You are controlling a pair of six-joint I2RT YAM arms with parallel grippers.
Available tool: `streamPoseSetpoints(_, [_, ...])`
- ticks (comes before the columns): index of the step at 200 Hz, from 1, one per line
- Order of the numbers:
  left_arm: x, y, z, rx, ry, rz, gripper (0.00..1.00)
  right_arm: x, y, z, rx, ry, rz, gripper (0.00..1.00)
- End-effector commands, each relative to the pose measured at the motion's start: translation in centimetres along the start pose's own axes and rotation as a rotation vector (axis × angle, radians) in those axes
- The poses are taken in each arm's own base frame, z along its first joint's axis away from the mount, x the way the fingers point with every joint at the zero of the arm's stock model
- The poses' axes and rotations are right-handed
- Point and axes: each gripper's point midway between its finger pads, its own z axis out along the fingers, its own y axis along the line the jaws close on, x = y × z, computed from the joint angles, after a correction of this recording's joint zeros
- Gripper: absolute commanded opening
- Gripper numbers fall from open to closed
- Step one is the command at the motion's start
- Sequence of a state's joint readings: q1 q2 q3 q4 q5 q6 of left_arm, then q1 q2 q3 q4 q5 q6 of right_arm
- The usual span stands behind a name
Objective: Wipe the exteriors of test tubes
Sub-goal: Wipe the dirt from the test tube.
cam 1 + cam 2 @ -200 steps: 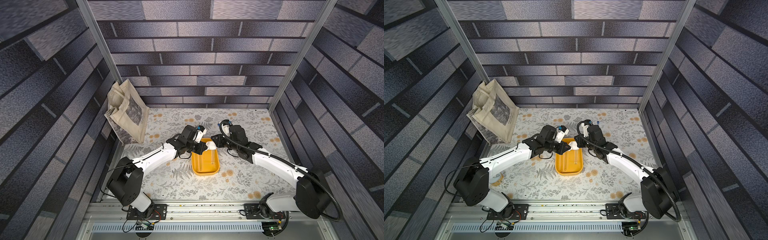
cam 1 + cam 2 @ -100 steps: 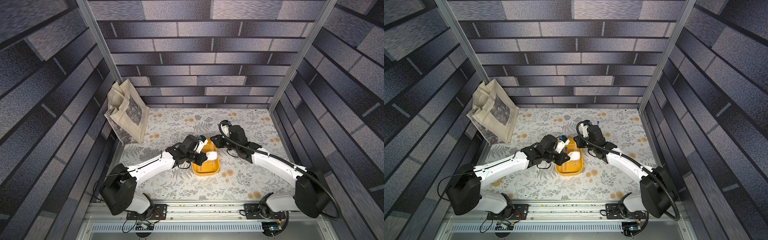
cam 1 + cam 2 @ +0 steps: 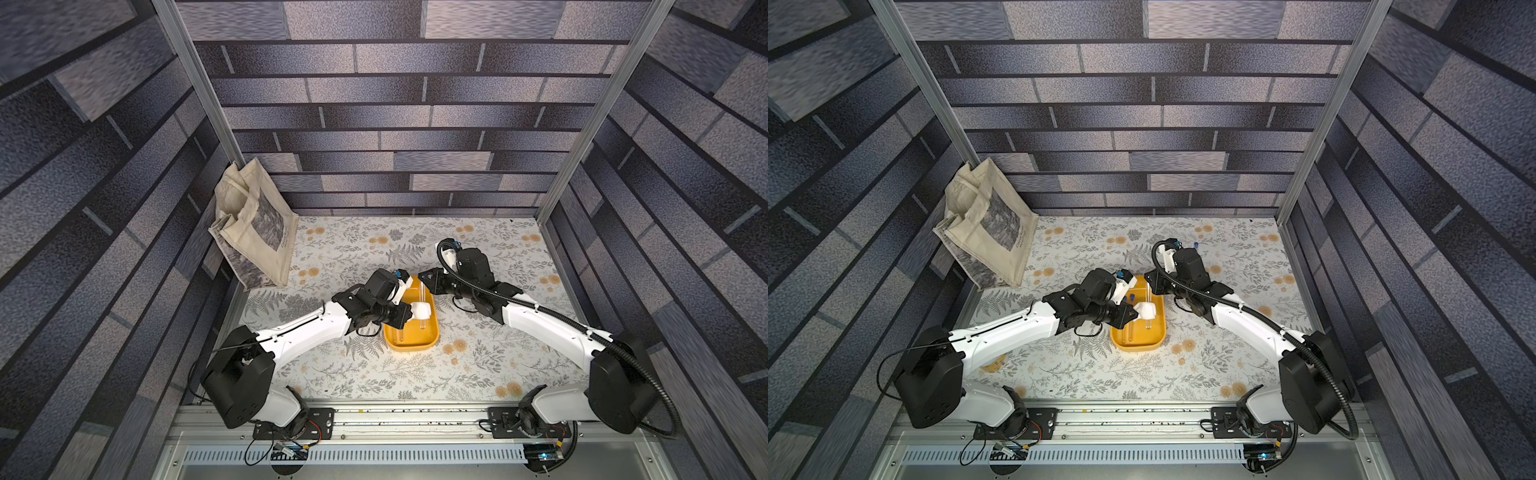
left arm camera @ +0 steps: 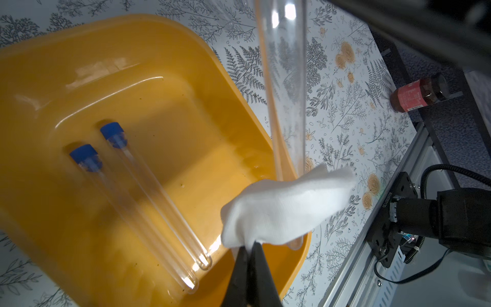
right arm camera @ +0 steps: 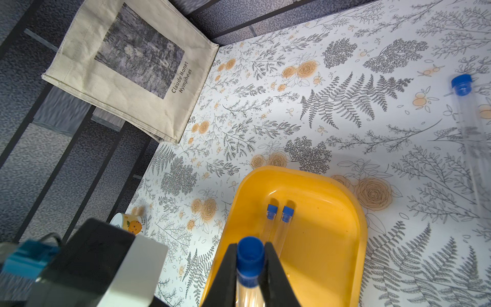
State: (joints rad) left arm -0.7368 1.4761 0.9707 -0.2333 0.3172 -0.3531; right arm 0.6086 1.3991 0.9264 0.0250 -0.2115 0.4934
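Right tool (image 5: 251, 245): closed on the blue cap of the held tube (image 5: 245, 291), with one jaw on each side of the cap.
Held tube, position: over the yellow tray (image 5: 356, 212). The capped end is at the tray's far end and the round end slants toward the near end.
Left tool (image 4: 252, 245): fully closed, pinching a fold of the white cloth (image 4: 287, 210). The cloth lies against the held tube close to its round end.
Tray tubes (image 4: 148, 202): two, capped, flat on the tray floor, side by side, caps toward the far end.
Loose tube (image 5: 473, 138): one, capped, flat on the counter (image 3: 374, 374), far and right of the tray, well apart from it. A fifth tube cannot be placed with certainty.
Progress (judgement): one tube is being wiped, with the cloth at the end of its length. If the tray serves as the collecting point, two tubes are done and the loose tube waits. The pictures do not show which tubes are clean.
Surroundings: a tote bag (image 3: 257, 232) leans at the far left wall.
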Motion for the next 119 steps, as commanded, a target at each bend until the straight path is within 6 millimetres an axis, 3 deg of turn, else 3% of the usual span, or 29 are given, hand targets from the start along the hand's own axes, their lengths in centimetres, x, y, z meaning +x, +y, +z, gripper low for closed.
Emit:
streamPoseSetpoints(1, [-2.1,0.1,-0.3,-0.007,-0.014,0.027,0.01,-0.1,0.2,0.3,-0.016,-0.001,0.015,0.18])
streamPoseSetpoints(60, [-5.3,0.0,-1.2,-0.024,-0.056,0.067,0.01,-0.1,-0.1,0.5,-0.004,0.004,0.011,0.18])
streamPoseSetpoints(119, [-2.5,-0.5,-0.5,-0.007,-0.015,0.066,0.01,-0.6,-0.1,0.7,0.000,-0.002,0.007,0.21])
